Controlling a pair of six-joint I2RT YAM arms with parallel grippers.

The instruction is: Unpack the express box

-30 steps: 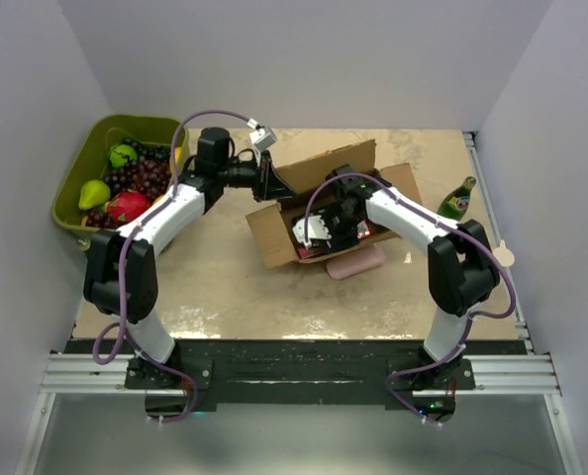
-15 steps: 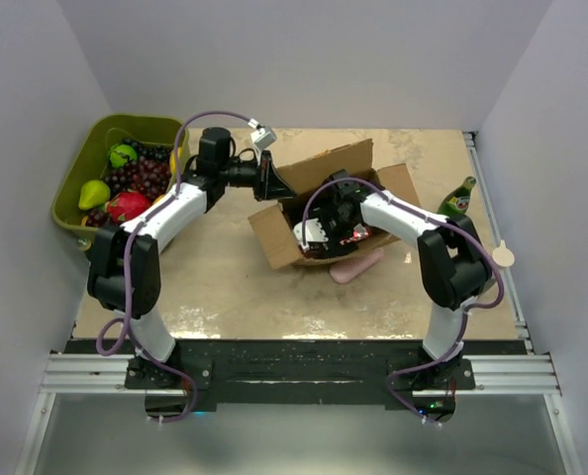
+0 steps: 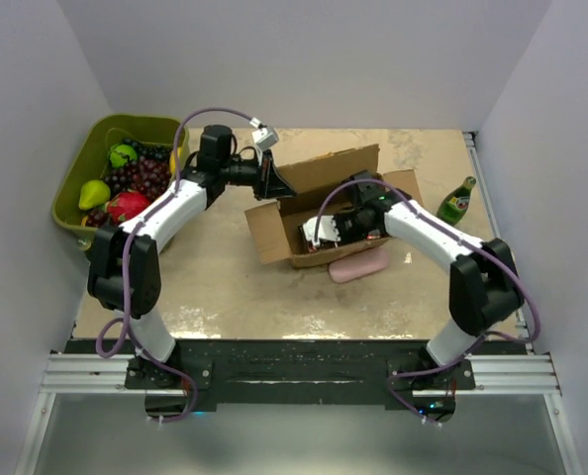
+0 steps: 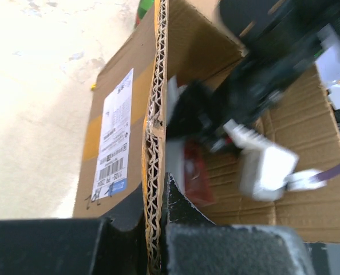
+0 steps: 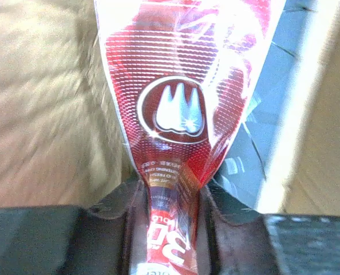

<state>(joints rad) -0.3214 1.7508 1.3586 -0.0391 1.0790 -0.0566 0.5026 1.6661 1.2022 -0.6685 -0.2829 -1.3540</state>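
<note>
The express box (image 3: 271,236) stands open in the middle of the table, its flaps up and its white label (image 4: 114,137) on the outer side. My left gripper (image 3: 272,181) is shut on the box's rear-left flap; the corrugated edge (image 4: 154,143) runs between its fingers. My right gripper (image 3: 340,229) reaches down into the box and is shut on a shiny red foil packet (image 5: 176,109), pinching the packet's lower end. The same packet shows as a red blur (image 4: 196,177) inside the box in the left wrist view.
An olive-green bin (image 3: 81,170) of fruit sits at the far left. A green bottle (image 3: 458,200) stands at the right edge. A pink object (image 3: 363,264) lies on the table against the box's near side.
My right gripper opened wide, then closed on the red packet inside the box, and its arm swung slightly to the right. The left gripper kept hold of the flap.
</note>
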